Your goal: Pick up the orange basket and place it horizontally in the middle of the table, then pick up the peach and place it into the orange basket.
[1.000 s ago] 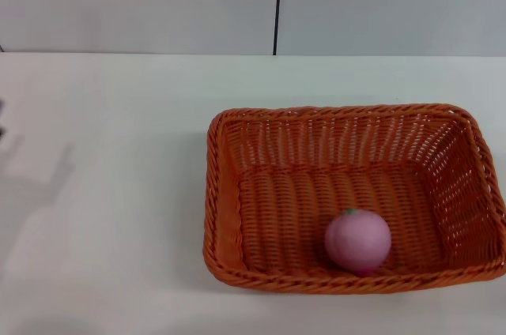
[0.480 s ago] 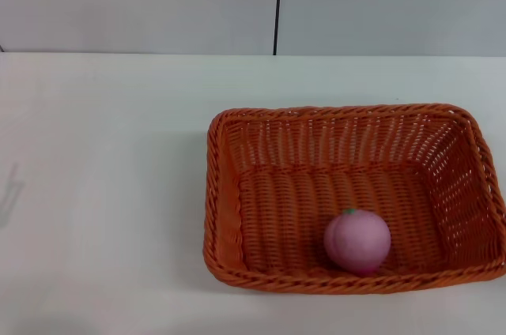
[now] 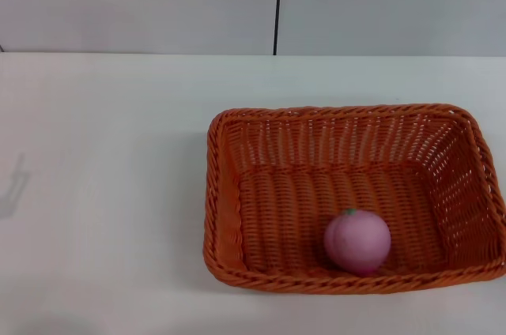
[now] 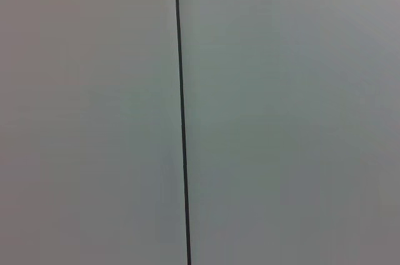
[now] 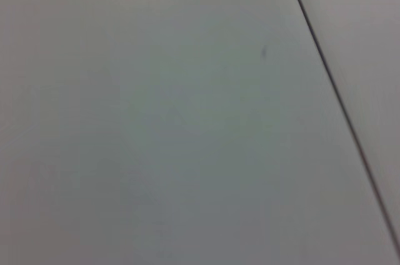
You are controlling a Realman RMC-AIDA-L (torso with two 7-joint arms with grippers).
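neither gripper shows in any view, so their state cannot be told; both wrist cameras see only a plain grey wall with a thin dark seam [image 4: 182, 121]. there is one orange basket [image 3: 261, 193] and one peach [image 3: 357, 241]. the basket lies on the white table [image 3: 103, 193], right of centre, its long axis running left to right, open side up. it is woven wicker, rectangular, with sloped openwork sides and a braided rim. the round, smooth pale pink peach rests inside, against the near wall, green stem spot upward.
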